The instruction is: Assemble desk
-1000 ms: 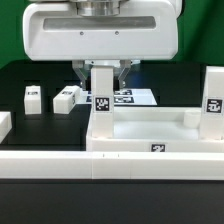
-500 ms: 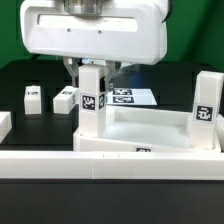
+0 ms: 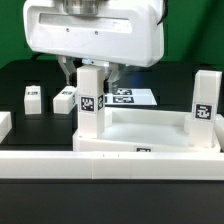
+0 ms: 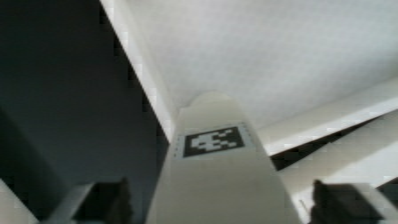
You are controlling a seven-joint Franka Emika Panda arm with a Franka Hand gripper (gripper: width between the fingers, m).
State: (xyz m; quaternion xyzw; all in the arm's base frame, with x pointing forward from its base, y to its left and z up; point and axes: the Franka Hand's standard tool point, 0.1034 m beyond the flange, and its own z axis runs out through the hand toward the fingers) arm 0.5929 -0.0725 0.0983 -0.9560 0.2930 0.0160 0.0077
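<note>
The desk's white tabletop (image 3: 140, 142) lies tray-like on the black table. One tagged leg (image 3: 88, 100) stands upright at its near corner on the exterior view's left. It also shows in the wrist view (image 4: 222, 160). A second leg (image 3: 203, 102) stands upright at the corner on the right. My gripper (image 3: 89, 72) hangs over the first leg. Its fingers (image 4: 103, 200) straddle the leg's top with a gap on each side, so it is open. Two loose legs (image 3: 32, 97) (image 3: 65, 98) lie on the table to the left.
The marker board (image 3: 130, 97) lies flat behind the tabletop. A long white border rail (image 3: 110, 166) runs along the front. Another white rail piece (image 3: 4, 122) sits at the left edge.
Since one second ago the tabletop with both upright legs has shifted to the exterior view's left and nearer, and the gripper moved left with it. The gripper's fingers opened over the last half second.
</note>
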